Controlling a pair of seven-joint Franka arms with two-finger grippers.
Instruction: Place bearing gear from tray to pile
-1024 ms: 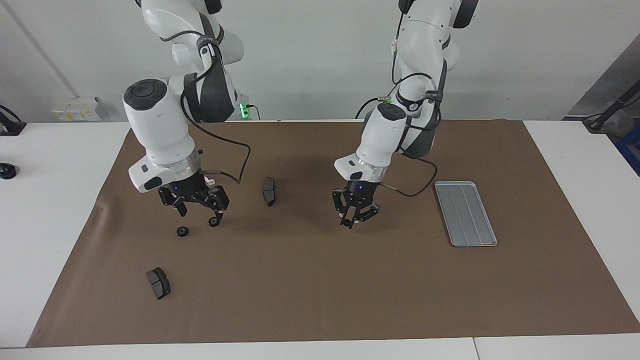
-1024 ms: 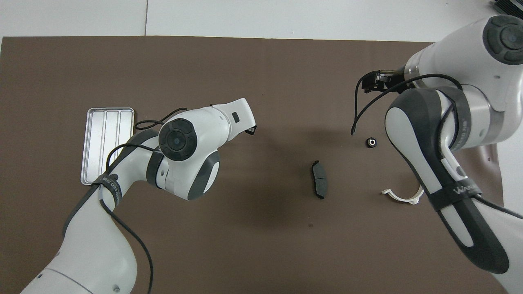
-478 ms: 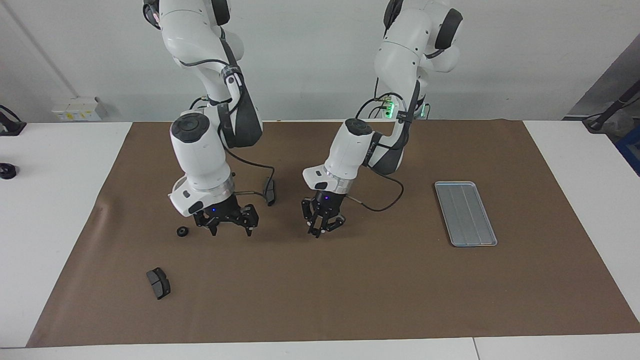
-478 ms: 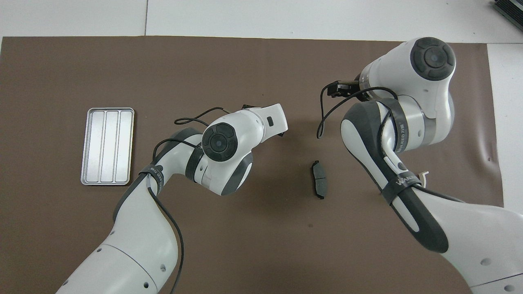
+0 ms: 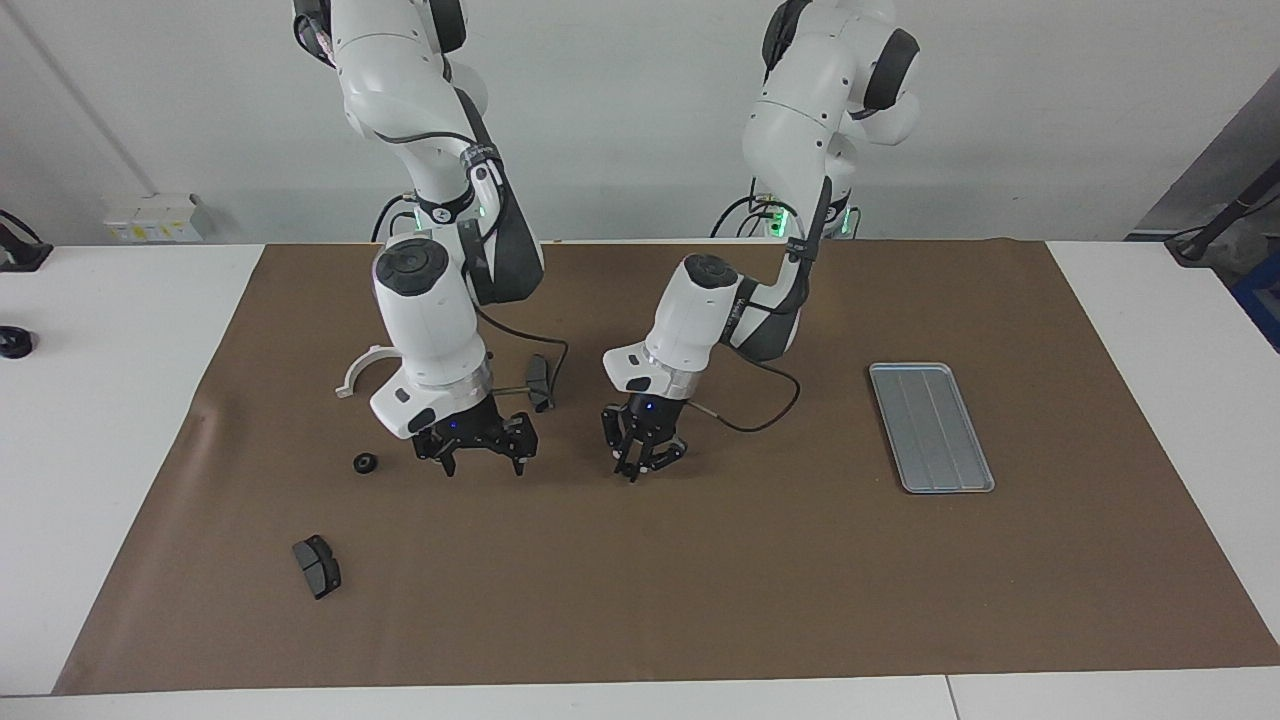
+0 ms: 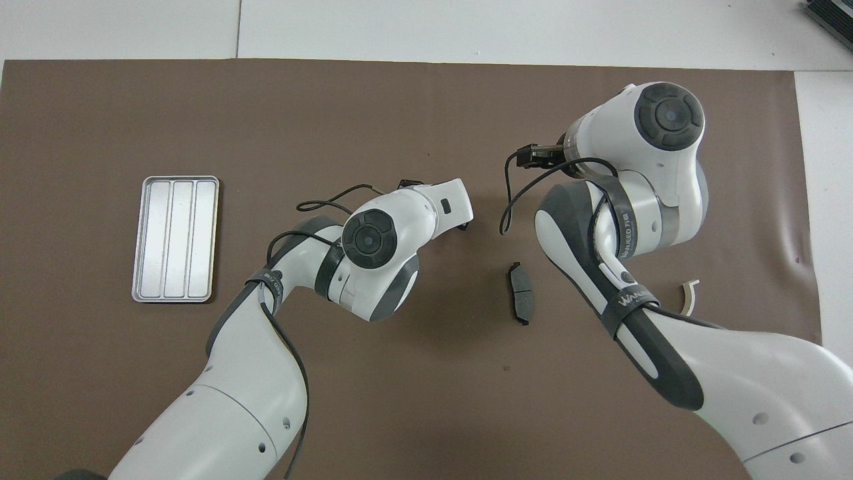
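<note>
Brown mat (image 5: 700,580): one tray (image 5: 931,427), two gears (image 5: 365,463), two brake pads (image 5: 317,565).

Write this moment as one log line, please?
left gripper: low over mat | right gripper: open, beside it | tray: empty | gears: on mat

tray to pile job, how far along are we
Done: the tray looks empty, and two black gears lie on the mat toward the right arm's end.
In hand: the left gripper is low over the middle of the mat; whether it carries a gear cannot be told. The right gripper hangs open and empty beside it.
Left: at most that one possible gear.
</note>
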